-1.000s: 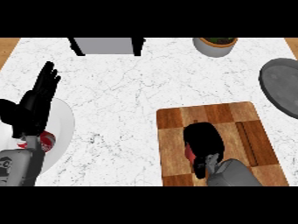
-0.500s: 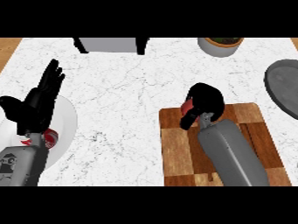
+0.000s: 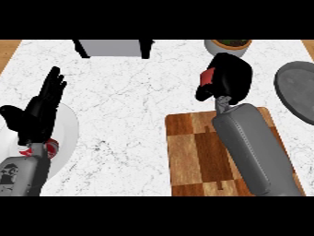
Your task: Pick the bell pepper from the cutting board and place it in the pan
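Above the far edge of the cutting board (image 3: 207, 152), I see my right robot hand (image 3: 229, 80) clenched around the red bell pepper (image 3: 207, 77), of which only a sliver shows at the hand's left side between the fingers. The pan (image 3: 307, 92) sits to the right of that hand, apart from it, on the marble tabletop (image 3: 132, 92). A potted plant stands just beyond the hand. My left robot hand (image 3: 40, 110) rests released, fingers straight and pointing away, over a white plate (image 3: 67, 126). A small red-and-white object (image 3: 50, 147) lies on the plate beside its wrist.
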Controlling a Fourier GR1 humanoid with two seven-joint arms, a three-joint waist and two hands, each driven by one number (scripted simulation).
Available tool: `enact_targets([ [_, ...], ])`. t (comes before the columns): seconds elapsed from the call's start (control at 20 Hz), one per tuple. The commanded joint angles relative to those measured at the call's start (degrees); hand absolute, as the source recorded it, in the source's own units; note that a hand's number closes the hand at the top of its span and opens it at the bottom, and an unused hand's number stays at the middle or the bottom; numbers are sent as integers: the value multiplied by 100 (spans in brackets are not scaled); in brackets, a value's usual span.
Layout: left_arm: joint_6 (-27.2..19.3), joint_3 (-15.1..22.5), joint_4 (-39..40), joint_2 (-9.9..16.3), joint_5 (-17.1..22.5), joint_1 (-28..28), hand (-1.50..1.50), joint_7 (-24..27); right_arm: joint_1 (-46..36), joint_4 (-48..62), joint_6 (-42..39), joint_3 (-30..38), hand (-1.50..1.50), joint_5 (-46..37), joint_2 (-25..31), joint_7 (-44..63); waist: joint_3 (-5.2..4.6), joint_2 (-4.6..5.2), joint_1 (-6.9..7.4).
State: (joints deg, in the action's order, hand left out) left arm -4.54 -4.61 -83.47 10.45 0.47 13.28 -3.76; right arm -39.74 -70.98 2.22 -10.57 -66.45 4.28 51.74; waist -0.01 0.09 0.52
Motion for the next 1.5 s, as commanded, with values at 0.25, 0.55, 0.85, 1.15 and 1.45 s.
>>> enact_targets([
  [0.25,227,-339,114,310,187,111,0,62,-422,-377,797,1266,150,424,800,-406,2,5,-56],
  [0.55,103,39,-426,25,43,-108,0,-349,-9,305,1777,2306,150,1322,1291,-1510,8,12,8],
  [0.85,46,-40,-210,7,-14,-30,0,-157,101,1578,1979,3028,150,1640,2385,-2703,8,26,35],
  [1.15,288,-134,-138,145,139,-35,0,-172,266,3187,2585,3304,150,1461,3147,-3800,13,66,98],
  [1.45,65,150,83,-157,-155,219,0,39,-220,4720,3048,3841,150,1829,3563,-4729,28,126,189],
])
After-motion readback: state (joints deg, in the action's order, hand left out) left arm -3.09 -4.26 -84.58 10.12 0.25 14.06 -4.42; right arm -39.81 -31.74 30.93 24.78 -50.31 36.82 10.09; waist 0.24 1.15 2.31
